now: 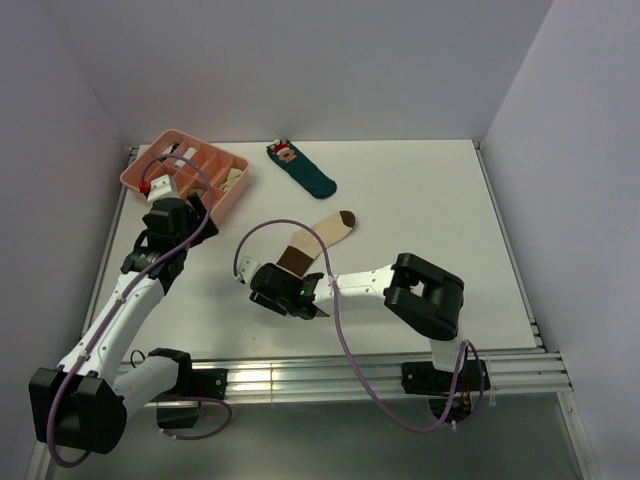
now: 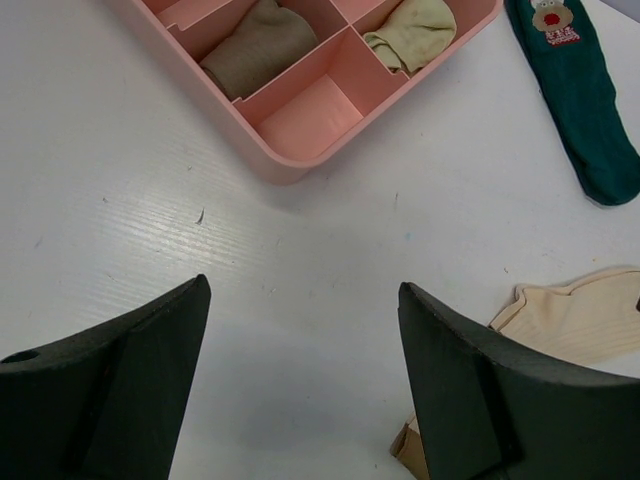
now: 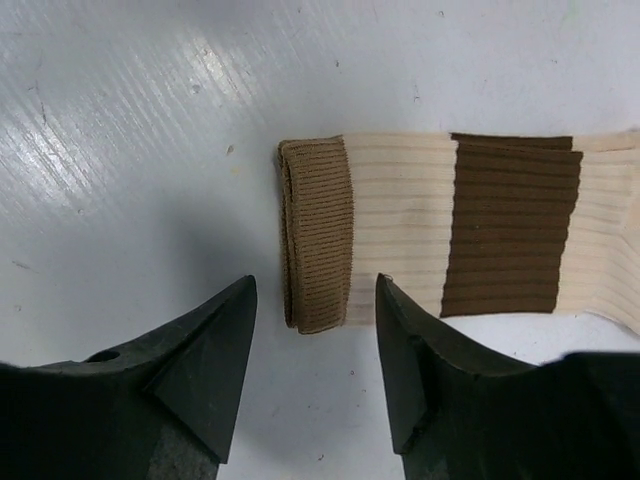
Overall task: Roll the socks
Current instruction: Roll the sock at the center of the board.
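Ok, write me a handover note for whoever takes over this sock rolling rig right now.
Left tool: open, empty, above the table near the pink tray.
Right tool: open, fingers either side of the tan cuff of the banded sock, not gripping.
The banded sock lies flat mid-table; its cuff looks folded over once. A tan-brown bundle sits in a tray compartment. The teal sock lies apart.
Done: at most a first turn.
Left: roll the banded sock up.

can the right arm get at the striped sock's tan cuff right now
Probably yes: its open fingers sit either side of the tan cuff end on the striped sock, nothing between.
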You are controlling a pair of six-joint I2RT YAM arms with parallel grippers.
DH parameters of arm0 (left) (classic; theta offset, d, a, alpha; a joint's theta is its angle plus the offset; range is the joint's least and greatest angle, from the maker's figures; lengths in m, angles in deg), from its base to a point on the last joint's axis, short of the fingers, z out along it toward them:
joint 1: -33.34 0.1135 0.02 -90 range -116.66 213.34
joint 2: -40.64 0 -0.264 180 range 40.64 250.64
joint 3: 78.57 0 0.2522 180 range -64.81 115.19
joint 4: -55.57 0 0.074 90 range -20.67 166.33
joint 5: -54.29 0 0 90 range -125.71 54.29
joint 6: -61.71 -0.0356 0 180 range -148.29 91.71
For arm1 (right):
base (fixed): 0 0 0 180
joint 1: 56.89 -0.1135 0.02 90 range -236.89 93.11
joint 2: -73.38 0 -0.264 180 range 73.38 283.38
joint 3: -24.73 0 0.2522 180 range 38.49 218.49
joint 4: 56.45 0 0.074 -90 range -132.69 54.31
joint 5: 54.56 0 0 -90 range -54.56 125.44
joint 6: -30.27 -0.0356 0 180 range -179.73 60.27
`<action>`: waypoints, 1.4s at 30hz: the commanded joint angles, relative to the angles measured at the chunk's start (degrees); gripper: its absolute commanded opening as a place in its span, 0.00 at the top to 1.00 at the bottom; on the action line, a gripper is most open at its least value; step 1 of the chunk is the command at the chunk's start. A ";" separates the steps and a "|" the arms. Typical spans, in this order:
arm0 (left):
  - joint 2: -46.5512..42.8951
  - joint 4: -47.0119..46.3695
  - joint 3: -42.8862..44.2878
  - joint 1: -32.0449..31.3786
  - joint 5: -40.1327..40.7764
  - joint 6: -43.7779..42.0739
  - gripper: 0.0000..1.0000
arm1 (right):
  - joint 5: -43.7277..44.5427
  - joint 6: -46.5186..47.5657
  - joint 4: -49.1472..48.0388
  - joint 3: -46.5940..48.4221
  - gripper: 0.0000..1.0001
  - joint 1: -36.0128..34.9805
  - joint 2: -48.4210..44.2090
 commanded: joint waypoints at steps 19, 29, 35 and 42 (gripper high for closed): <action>-1.48 -2.78 -0.59 0.26 -0.60 -0.47 0.19 | -6.85 -6.80 -1.17 -1.47 1.00 1.40 -0.81; -1.48 -2.34 -1.29 0.26 -4.64 3.04 0.19 | -25.56 -18.30 -2.40 0.82 1.00 11.15 -4.07; -3.50 -1.20 -3.92 0.26 -9.38 8.04 0.21 | -40.58 -25.60 -8.18 -1.20 1.00 19.06 -4.51; -6.49 -4.79 -12.61 0.26 -18.25 14.11 0.28 | -52.19 -32.64 -13.64 -2.52 1.00 24.60 -1.79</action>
